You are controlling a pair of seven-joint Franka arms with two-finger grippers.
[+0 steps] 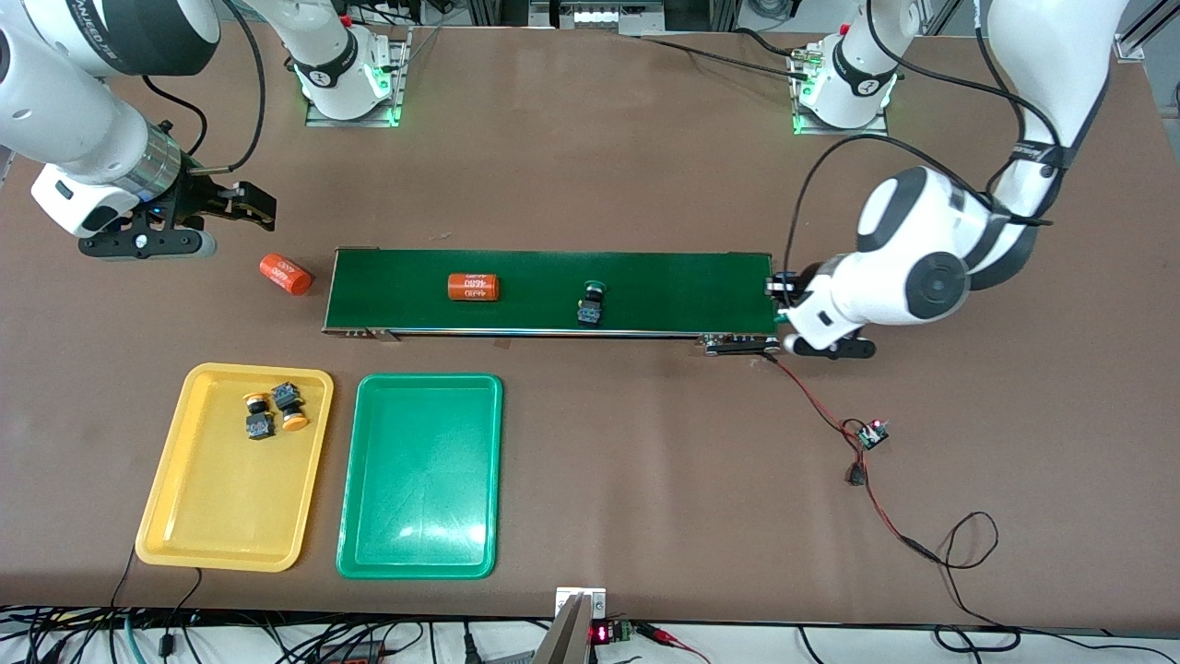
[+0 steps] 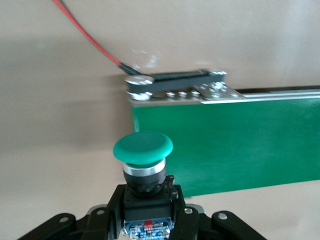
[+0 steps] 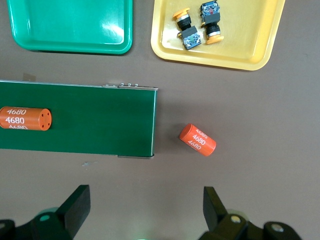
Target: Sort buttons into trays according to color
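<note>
At the right of the front frame, we see the left gripper [image 1: 800, 325] low at the end of the dark green conveyor belt [image 1: 664, 293], its jaws drawn in tight on a green-capped button [image 2: 143, 165]. In the left wrist view that button stands upright in the lower centre of the frame, its boxy body pinched between the black fingers [image 2: 112, 207], its cap just at the belt's edge.

In the upper left of the front frame the right gripper [image 1: 241, 210] hangs over bare table, jaws spread wide and holding nothing; the right wrist view shows its two fingertips [image 3: 77, 207] far apart at the bottom of the frame.

A second green button [image 1: 592, 304] lies mid-belt at the frame's centre. An orange 4680 cylinder [image 1: 473, 287] rests on the belt toward the right arm's end, and another 4680 cylinder [image 1: 285, 274] lies on the table just off that end.

In the lower left of the front frame sits the yellow tray [image 1: 184, 516], with two yellow-orange buttons [image 1: 274, 409] lying close together in its upper part. The green tray [image 1: 419, 516] sits just beside it, holding no buttons.
</note>
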